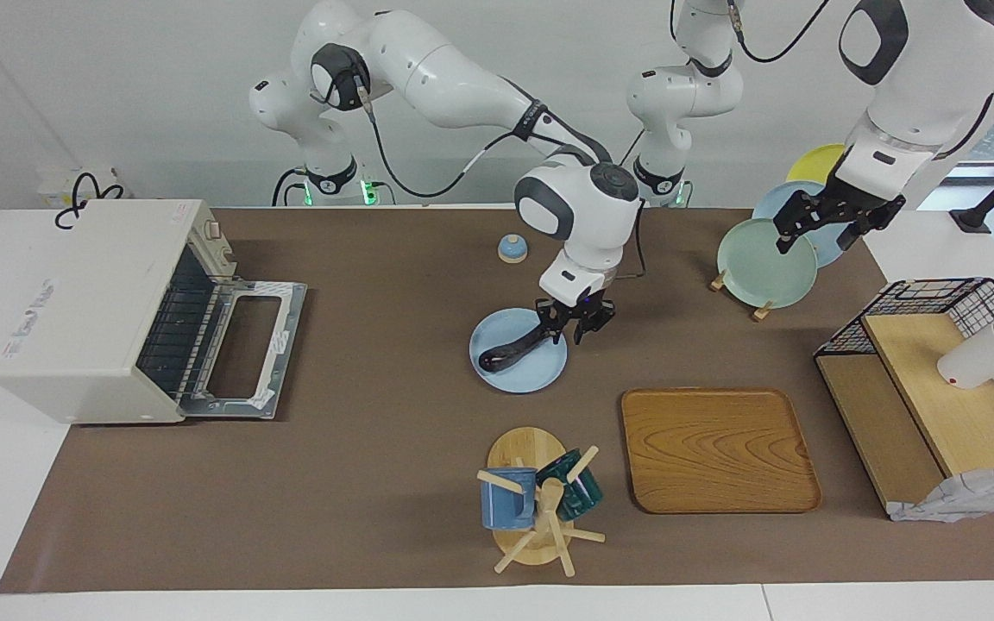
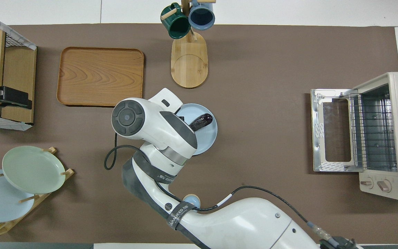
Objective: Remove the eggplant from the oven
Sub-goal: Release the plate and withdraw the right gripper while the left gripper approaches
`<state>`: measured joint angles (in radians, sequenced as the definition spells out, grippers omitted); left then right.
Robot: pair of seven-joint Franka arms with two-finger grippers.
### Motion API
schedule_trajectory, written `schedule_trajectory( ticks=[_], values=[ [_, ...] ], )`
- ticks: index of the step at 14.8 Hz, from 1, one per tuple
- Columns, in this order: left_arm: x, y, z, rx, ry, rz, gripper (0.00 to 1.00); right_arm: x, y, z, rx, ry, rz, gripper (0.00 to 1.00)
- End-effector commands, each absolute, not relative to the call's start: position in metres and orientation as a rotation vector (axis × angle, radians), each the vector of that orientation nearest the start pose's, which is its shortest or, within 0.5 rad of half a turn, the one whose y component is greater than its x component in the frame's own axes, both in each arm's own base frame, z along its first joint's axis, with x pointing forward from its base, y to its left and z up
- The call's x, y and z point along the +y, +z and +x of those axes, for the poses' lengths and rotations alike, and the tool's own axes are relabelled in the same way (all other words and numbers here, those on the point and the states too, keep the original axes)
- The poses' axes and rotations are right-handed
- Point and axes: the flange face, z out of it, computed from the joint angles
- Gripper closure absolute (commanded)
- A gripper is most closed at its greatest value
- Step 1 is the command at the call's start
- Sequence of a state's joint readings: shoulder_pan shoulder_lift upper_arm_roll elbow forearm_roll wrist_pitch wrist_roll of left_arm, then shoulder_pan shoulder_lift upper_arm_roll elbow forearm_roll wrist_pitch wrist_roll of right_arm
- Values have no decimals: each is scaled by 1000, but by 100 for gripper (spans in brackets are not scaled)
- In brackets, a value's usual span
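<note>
Dark, glossy, slightly curved eggplant [image 1: 514,348] lay on a pale blue plate [image 1: 506,375] mid-table, well apart from the cream oven [image 1: 96,302] with its door dropped open, right gripper [image 1: 575,328] spread open at its end, left gripper [image 1: 823,226] open, waiting over racked plates [image 1: 760,263].

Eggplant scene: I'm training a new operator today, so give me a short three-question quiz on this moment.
1. True or false: the eggplant lies on the wire rack in the oven.
2. What does the eggplant rest on?
3. The right gripper is: A) shut on the eggplant, B) open at the eggplant's end, C) over the wooden tray.

Key: 1. False; the rack is bare, the door down. 2. The blue plate. 3. B.
</note>
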<state>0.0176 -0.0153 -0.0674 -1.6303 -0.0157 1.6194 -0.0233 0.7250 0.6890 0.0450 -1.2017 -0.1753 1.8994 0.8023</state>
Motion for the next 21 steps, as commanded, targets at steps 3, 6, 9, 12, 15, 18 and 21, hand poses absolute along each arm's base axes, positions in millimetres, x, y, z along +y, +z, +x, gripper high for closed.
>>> schedule_trajectory(
  ticks=[3, 6, 9, 12, 15, 18, 21],
  values=[
    [-60, 602, 555, 109, -52, -3180, 0, 408, 446, 566, -2, 3, -3329, 63],
    [-89, 588, 558, 91, -59, -3207, 0, 307, 470, 562, -120, 132, -3358, 98],
    [-109, 573, 566, 90, -73, -3253, 0, 225, 453, 546, -147, 212, -3353, 100],
    [-149, 553, 574, -54, -71, -3288, 0, 166, 419, 545, 9, 233, -3349, 100],
    [-197, 530, 578, -369, -70, -3286, 0, 127, 385, 532, 68, 174, -3330, 100],
    [-233, 516, 574, -798, -65, -3232, 0, 100, 361, 522, 51, 121, -3309, 100],
    [-272, 496, 561, -1243, -17, -3102, 0, 91, 349, 518, 60, 121, -3304, 100]
  ],
)
